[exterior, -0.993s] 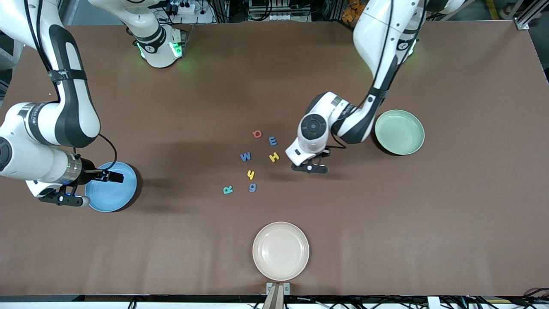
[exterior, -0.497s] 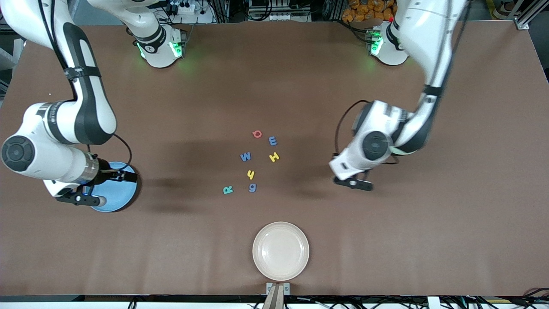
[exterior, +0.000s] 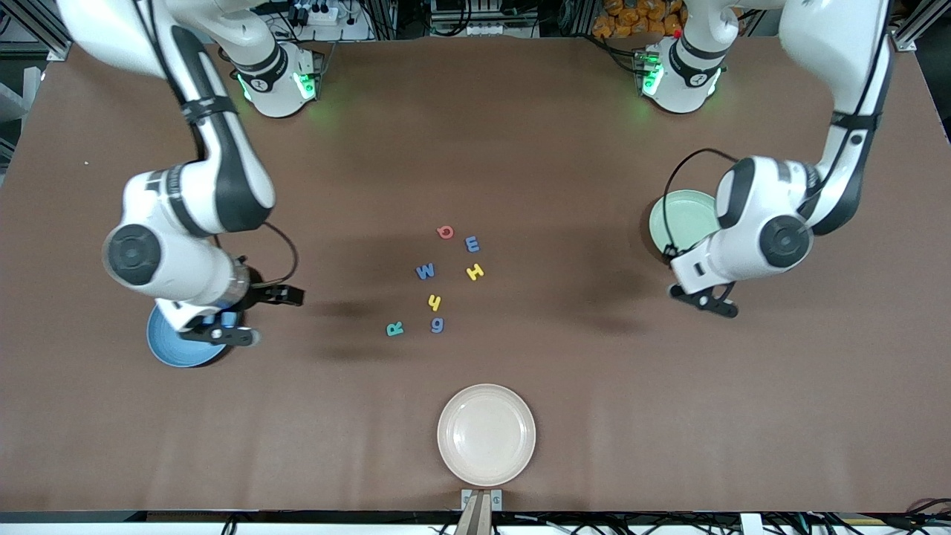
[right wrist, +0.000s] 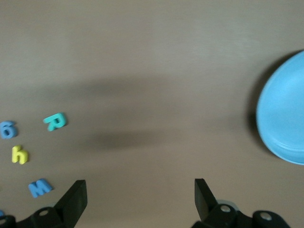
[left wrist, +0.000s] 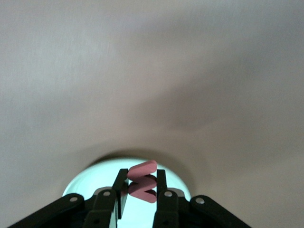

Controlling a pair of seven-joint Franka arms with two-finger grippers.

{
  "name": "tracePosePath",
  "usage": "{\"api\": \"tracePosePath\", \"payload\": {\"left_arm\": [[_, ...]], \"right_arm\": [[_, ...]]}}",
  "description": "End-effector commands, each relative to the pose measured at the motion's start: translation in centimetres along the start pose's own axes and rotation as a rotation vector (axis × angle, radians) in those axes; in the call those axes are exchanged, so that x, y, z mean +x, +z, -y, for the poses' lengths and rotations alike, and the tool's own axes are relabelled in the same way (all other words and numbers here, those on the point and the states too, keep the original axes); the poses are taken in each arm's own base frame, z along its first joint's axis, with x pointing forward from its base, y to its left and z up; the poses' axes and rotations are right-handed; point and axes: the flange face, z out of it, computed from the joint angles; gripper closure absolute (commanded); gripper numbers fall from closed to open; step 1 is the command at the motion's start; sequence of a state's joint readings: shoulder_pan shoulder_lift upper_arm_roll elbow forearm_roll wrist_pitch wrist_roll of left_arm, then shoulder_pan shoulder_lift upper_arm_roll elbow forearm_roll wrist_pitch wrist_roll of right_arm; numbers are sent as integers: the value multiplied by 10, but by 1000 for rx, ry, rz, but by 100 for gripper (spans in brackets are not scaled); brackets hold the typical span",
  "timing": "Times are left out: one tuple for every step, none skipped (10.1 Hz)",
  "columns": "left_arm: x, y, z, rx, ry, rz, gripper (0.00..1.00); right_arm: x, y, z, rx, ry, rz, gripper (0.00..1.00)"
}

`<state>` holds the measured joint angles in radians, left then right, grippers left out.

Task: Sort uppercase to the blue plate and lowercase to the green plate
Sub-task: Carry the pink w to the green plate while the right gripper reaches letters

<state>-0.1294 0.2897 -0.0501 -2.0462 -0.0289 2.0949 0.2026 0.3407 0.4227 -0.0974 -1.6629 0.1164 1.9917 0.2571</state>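
Now left claw (left wrist: 142,195) pinching the small red w (left wrist: 142,187) over the pale green plate (exterior: 682,221), right claw (right wrist: 140,194) spread wide by the blue plate (exterior: 172,347), other bright letters (exterior: 435,302) mid worktop (exterior: 565,134).

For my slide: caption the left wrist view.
Left gripper holds a red letter over the green plate.

We take this for a robotics lab: two arm bases (exterior: 278,82) bolted to a brown surface (exterior: 520,148), aluminium framing (exterior: 910,30) and cable clutter (exterior: 475,18) along its edge.
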Motion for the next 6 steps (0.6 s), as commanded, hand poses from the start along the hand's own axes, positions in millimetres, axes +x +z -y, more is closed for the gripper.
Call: {"api": "tracePosePath", "payload": {"left_arm": [[-55, 14, 3, 30, 16, -25, 83], [-72, 33, 6, 37, 6, -58, 83], [-83, 50, 5, 39, -4, -66, 83], [-89, 64, 3, 34, -16, -49, 83], [-100, 80, 1, 30, -16, -31, 84], [-108, 92, 0, 36, -12, -36, 83]], "right_arm": [[-6, 22, 46, 6, -83, -28, 0], [-11, 31, 68, 4, -118, -46, 0], [-14, 42, 84, 2, -143, -57, 0], [-20, 53, 103, 0, -159, -68, 0], [-23, 67, 117, -2, -175, -76, 0], [-23, 76, 122, -3, -178, -86, 0]]}}
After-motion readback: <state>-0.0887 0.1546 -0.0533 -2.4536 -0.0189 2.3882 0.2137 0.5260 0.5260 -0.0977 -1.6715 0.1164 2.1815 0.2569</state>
